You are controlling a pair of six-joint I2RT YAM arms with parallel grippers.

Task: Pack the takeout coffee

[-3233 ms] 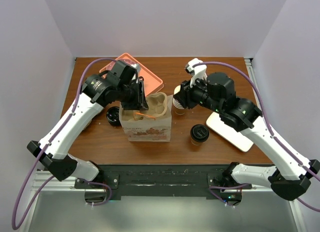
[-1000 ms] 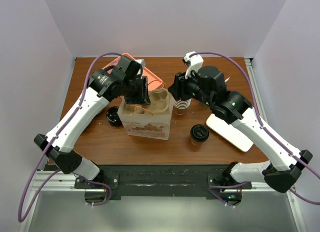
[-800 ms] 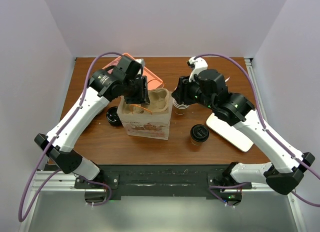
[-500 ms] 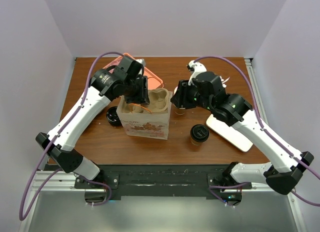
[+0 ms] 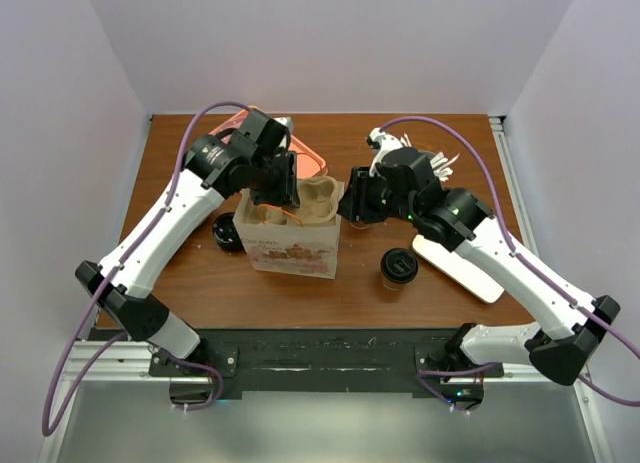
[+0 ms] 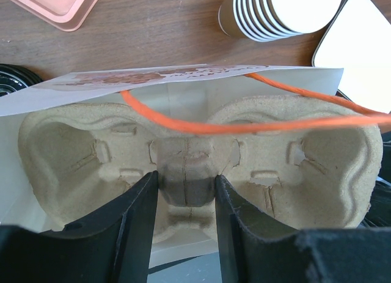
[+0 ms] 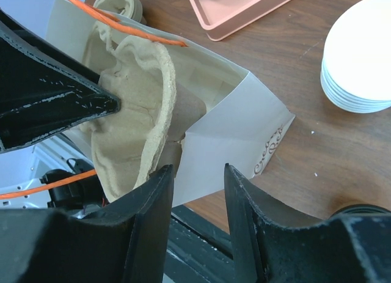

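Cursive print on the white paper bag (image 7: 235, 127) is too blurred to read.

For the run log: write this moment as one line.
left end effector gripping pulp carrier in paper bag | right end effector straddling bag wall, grip unclear | takeout coffee outside bag, unpacked

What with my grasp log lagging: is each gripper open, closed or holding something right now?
Left gripper: closed on the centre ridge of the pulp cup carrier.
Right gripper: open, astride a side wall of the paper bag.
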